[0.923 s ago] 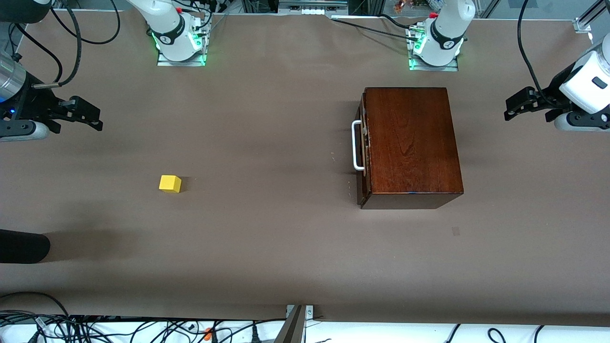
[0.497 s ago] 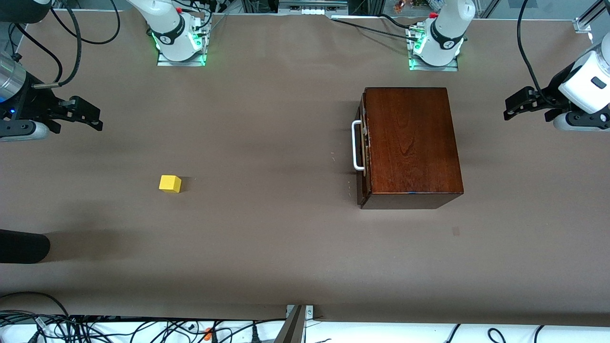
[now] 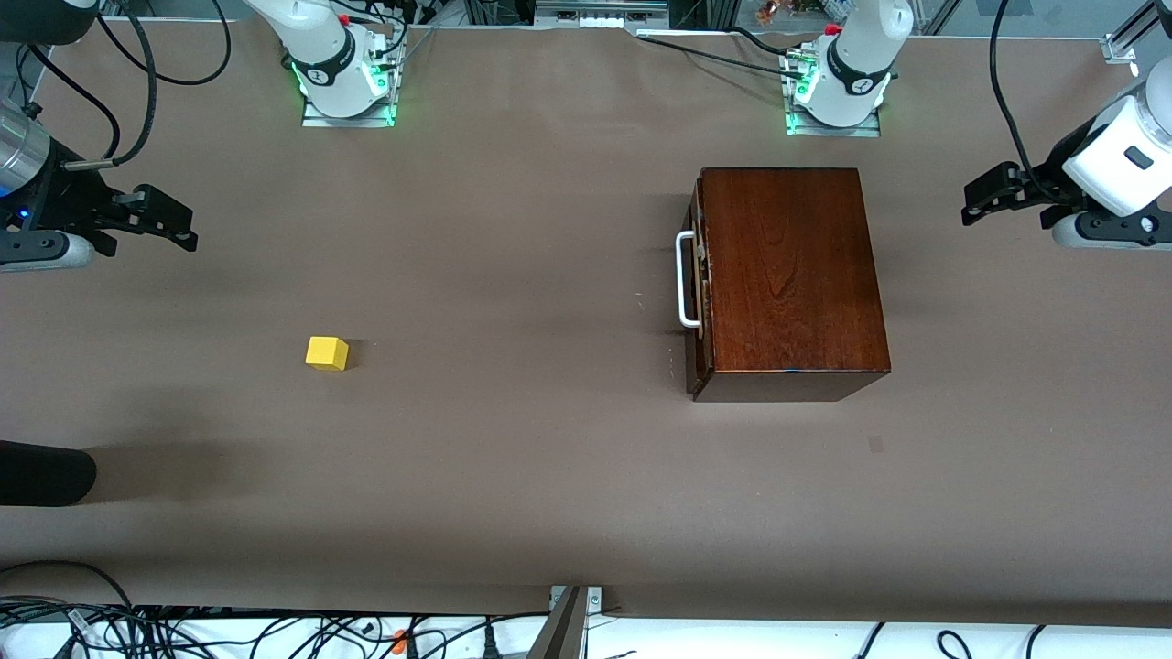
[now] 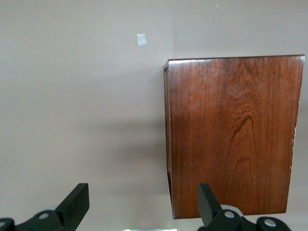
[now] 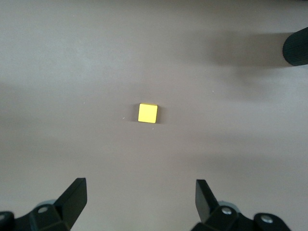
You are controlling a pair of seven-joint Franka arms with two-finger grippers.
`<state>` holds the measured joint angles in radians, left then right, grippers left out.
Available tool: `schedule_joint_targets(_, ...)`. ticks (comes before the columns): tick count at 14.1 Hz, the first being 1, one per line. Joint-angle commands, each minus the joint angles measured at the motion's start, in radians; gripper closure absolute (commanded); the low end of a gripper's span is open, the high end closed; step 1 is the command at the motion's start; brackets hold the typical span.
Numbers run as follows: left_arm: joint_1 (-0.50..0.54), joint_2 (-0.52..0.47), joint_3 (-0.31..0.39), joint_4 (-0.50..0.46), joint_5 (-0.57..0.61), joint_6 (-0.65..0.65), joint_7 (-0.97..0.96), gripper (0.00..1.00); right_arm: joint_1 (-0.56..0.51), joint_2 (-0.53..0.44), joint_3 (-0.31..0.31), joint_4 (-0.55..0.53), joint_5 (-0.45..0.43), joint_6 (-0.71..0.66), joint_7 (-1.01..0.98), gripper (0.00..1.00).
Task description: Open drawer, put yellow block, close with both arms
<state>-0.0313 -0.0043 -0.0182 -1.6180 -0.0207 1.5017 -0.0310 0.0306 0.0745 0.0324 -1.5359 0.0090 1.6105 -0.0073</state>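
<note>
One shut drawer (image 3: 698, 279), block (image 3: 327, 352) outside

Both arms are white with dark grey bands. The left arm (image 3: 1112, 169) and right arm (image 3: 27, 197) end in black fingers (image 4: 77, 204). Black cables hang above the fingers. Green lights glow at each base (image 3: 346, 87).

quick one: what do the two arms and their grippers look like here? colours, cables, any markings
Both arms are white with dark grey-black joint bands. Their bases glow green on silver mounting plates, with red fittings above. Black cables loop along each arm. The left gripper and the right gripper are black, two-fingered, with flat tapered fingers and silver screws at their roots. The right wrist carries a silver cylinder with a small blue light.
</note>
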Motion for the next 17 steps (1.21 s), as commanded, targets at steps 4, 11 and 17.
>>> schedule_joint_targets(4,-0.007,0.033,-0.014,0.029,0.007,-0.061,0.009,0.0,-0.003,0.01,0.003,0.025,0.009,-0.018,-0.002,0.0)
schedule_joint_targets(11,-0.027,0.168,-0.032,0.089,0.007,-0.049,0.023,0.0,-0.003,0.01,0.001,0.025,0.011,-0.009,-0.005,0.0)
schedule_joint_targets(17,-0.272,0.283,-0.057,0.145,0.047,0.058,-0.255,0.0,-0.005,0.01,0.0,0.025,0.014,-0.011,-0.007,0.0)
